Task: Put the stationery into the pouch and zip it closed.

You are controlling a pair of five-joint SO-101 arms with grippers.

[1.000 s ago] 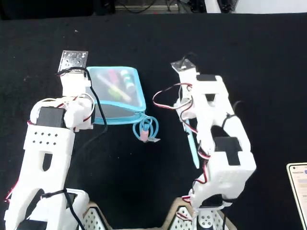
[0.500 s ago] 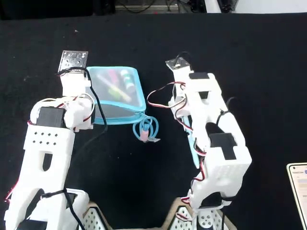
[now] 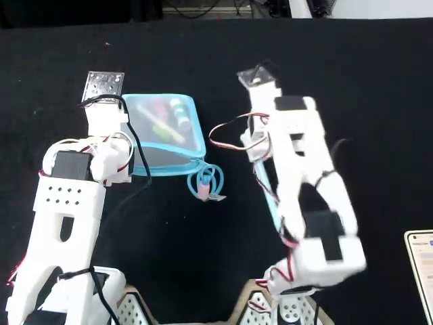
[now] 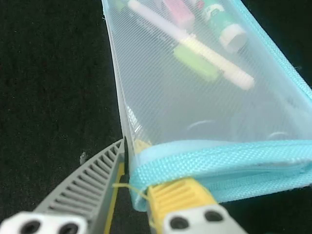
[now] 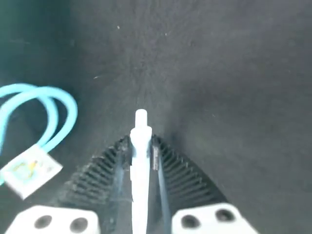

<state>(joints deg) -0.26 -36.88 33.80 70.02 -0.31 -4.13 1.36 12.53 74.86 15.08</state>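
Pouch: a light-blue mesh pouch (image 3: pixel 166 135) (image 4: pixel 204 107) lies flat on the black table (image 3: pixel 379 101), in front of the left arm, with its bound edge towards the robot
Inside the pouch: through the mesh show a green and white highlighter (image 4: pixel 207 61), a pink item (image 4: pixel 178 9) and a green capped tube (image 4: pixel 225 28), lying side by side; whether the zip is open I cannot tell
Left pincer: the left pincer (image 4: pixel 134 163) is closed on the pouch's near corner, the grey finger on one side of the blue binding and the yellow-padded finger on the other, both touching the fabric
Right pincer: the right pincer (image 5: pixel 140 144) is narrowed to a thin gap and clamps a pen (image 5: pixel 140 161) (image 3: pixel 272 206) between its ribbed pads; the pen's tip pokes out just past the fingertips
Pen: held under the right arm, off to the side of the pouch and apart from it, pale blue from the high view
Zip pull: a blue cord loop (image 3: pixel 208 179) (image 5: pixel 46 109) trails from the pouch's near right corner onto the table, ending in a small tag (image 5: pixel 29 170), between the pouch and the pen
Elsewhere: a phone sits at the table's right edge, well apart from everything
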